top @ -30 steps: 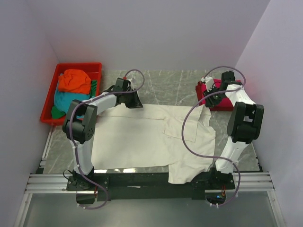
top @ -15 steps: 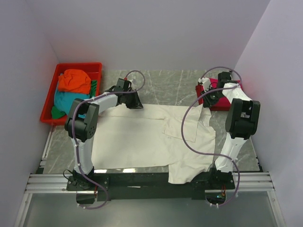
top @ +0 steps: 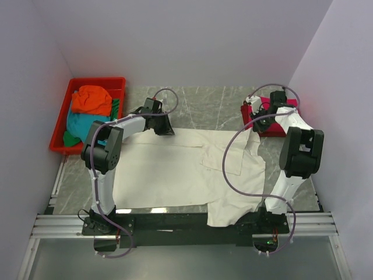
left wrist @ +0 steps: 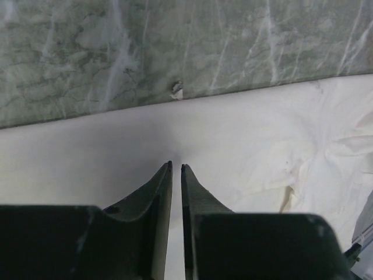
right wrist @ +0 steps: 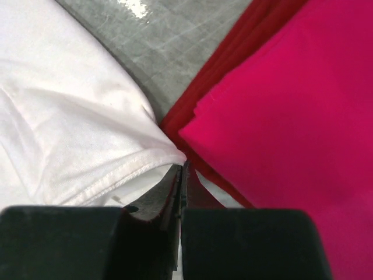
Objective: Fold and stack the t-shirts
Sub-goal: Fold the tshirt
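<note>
Two arms: both reach to the far side of the marble table [top: 204, 105], one at each end of the spread shirt.
Cream-white t-shirt [top: 175, 169]: lies flat across the middle of the table, and its near right part hangs over the near edge.
Left gripper [left wrist: 176, 167]: sits on the shirt just inside its far edge. Its jaws are drawn almost together, with a thin slit between them. I cannot tell whether any cloth is pinched.
Right gripper [right wrist: 180, 166]: clenched, with no gap between the fingers. A hemmed corner of the cream cloth meets its tips, but I cannot tell whether the corner is caught.
Magenta-pink t-shirt [right wrist: 280, 105]: folded, at the far right of the table, just beside the right gripper.
Red t-shirt [right wrist: 201, 81]: lies under the magenta one, with its edge showing.
Red tray [top: 96, 80]: stands at the far left, right next to the spread shirt's far left corner.
Orange t-shirt [top: 92, 99]: bunched in the tray, on top.
Teal t-shirt [top: 81, 122]: bunched in the tray beneath the orange one.
</note>
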Robot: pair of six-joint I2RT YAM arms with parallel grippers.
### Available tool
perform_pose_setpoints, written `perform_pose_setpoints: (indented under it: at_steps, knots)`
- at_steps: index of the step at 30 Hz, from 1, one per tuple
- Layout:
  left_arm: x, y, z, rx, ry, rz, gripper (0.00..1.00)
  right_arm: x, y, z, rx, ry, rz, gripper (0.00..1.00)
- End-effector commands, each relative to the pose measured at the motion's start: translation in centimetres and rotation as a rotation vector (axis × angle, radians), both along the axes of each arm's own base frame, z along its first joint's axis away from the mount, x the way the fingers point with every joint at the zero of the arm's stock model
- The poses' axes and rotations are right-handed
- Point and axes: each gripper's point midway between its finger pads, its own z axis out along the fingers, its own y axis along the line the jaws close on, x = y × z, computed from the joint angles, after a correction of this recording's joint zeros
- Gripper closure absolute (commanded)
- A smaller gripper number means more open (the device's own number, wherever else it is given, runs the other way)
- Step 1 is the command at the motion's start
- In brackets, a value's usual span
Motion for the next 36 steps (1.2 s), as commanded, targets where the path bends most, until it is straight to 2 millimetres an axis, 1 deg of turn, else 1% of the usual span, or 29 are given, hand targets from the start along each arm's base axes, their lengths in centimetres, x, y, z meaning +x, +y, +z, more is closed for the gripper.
perform_pose_setpoints:
  at_steps: [1, 4, 8, 13, 16, 17, 19, 20, 21, 22, 24, 28, 32, 35, 36]
  knots:
    - [1.2, 0.5, 0.0, 0.013, -0.012, 0.039, 0.83, 2.3, -1.6, 5.3, -0.039, -0.203, -0.076, 1.0]
    - [1.5, 0.7, -0.5, 0.019, -0.007, 0.053, 0.84, 2.6, -2.0, 6.2, -0.037, -0.244, -0.124, 1.0]
    - [2.0, 0.7, -1.0, 0.027, -0.003, 0.066, 0.85, 3.6, -2.8, 7.5, -0.04, -0.289, -0.173, 1.0]
    - [2.8, 0.8, -2.0, 0.034, 0.007, 0.091, 0.85, 4.5, -3.4, 7.8, -0.051, -0.296, -0.203, 1.0]
    - [3.3, 0.6, -2.0, 0.022, 0.002, 0.102, 0.85, 4.9, -3.9, 7.7, -0.069, -0.3, -0.22, 1.0]
    - [3.4, 0.6, -2.0, 0.022, 0.001, 0.109, 0.85, 5.2, -4.2, 8.0, -0.077, -0.308, -0.23, 1.0]
    - [3.9, 0.4, -1.8, 0.015, -0.008, 0.115, 0.85, 5.4, -4.6, 8.1, -0.082, -0.309, -0.244, 1.0]
    - [4.1, 0.3, -1.7, 0.01, -0.013, 0.117, 0.85, 5.7, -4.9, 8.5, -0.087, -0.321, -0.25, 1.0]
    - [4.5, 0.2, -1.5, 0.005, -0.02, 0.121, 0.85, 5.8, -5.2, 8.4, -0.095, -0.319, -0.262, 1.0]
    - [4.7, 0.1, -1.4, 0.002, -0.021, 0.123, 0.84, 6.2, -5.4, 9.0, -0.095, -0.331, -0.27, 1.0]
    - [5.2, -0.1, -1.0, -0.008, -0.03, 0.124, 0.84, 6.5, -5.5, 9.1, -0.099, -0.336, -0.276, 1.0]
    - [5.9, -0.6, 0.2, -0.034, -0.067, 0.118, 0.83, 7.5, -5.9, 10.2, -0.097, -0.363, -0.295, 1.0]
    - [6.6, -1.1, 1.7, -0.061, -0.107, 0.105, 0.81, 8.2, -6.3, 10.8, -0.105, -0.382, -0.319, 1.0]
    - [6.9, -1.4, 2.5, -0.076, -0.125, 0.092, 0.78, 8.7, -6.6, 11.4, -0.11, -0.402, -0.338, 1.0]
    - [7.0, -1.5, 3.1, -0.08, -0.139, 0.089, 0.76, 8.8, -6.7, 11.4, -0.111, -0.405, -0.342, 1.0]
